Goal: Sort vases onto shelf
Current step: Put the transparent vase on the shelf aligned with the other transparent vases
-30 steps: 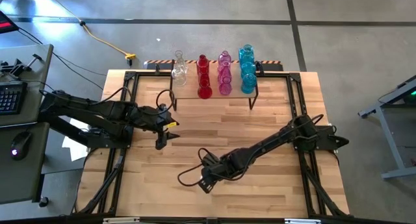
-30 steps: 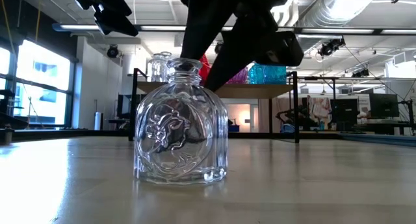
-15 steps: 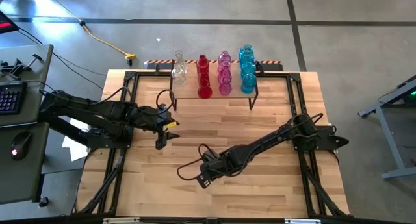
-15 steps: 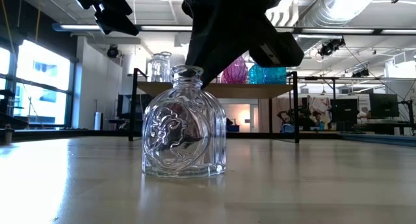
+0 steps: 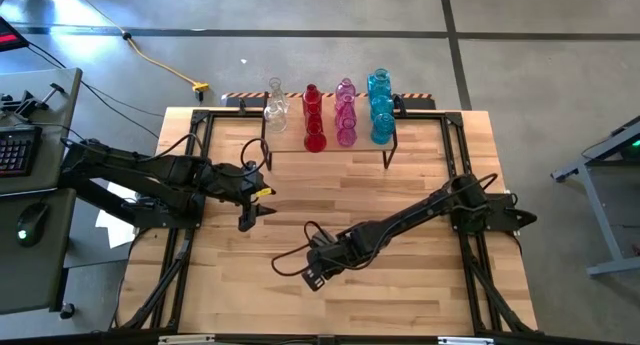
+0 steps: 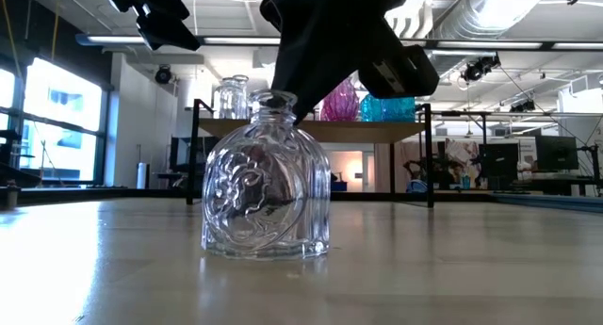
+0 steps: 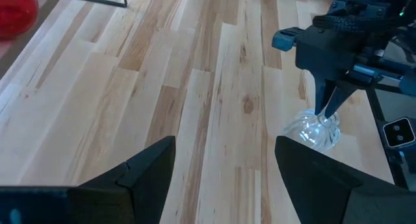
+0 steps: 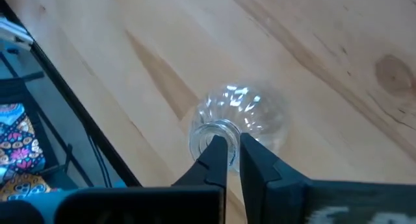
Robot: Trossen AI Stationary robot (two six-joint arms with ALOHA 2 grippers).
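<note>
Clear vase (image 6: pixel 267 179): stands on the wooden table (image 5: pixel 400 285), well in front of the shelf (image 5: pixel 330 143) and apart from it. In the low view its base sits slightly tilted, one edge a little off the wood. It is squat, embossed, with a short narrow neck.

Right gripper (image 8: pixel 233 149): directly over this vase, fingers (image 8: pixel 218 160) pinched together on the rim of its neck, one finger inside the mouth and one outside. The left wrist view confirms the fingertips meeting at the vase's top (image 7: pixel 316 128).

Shelf: at the far edge of the table, on thin black legs. It carries the other vases in rows: clear vases (image 5: pixel 276 107) at its left end, then red vases (image 5: pixel 313 120), pink vases (image 5: pixel 346 115) and blue vases (image 5: pixel 381 110) at its right end.

Left gripper (image 5: pixel 252 200): raised above the table in front of the shelf's left end, to the left of the held vase and apart from it. Its fingers (image 7: pixel 146 169) stand wide apart with nothing between them.
</note>
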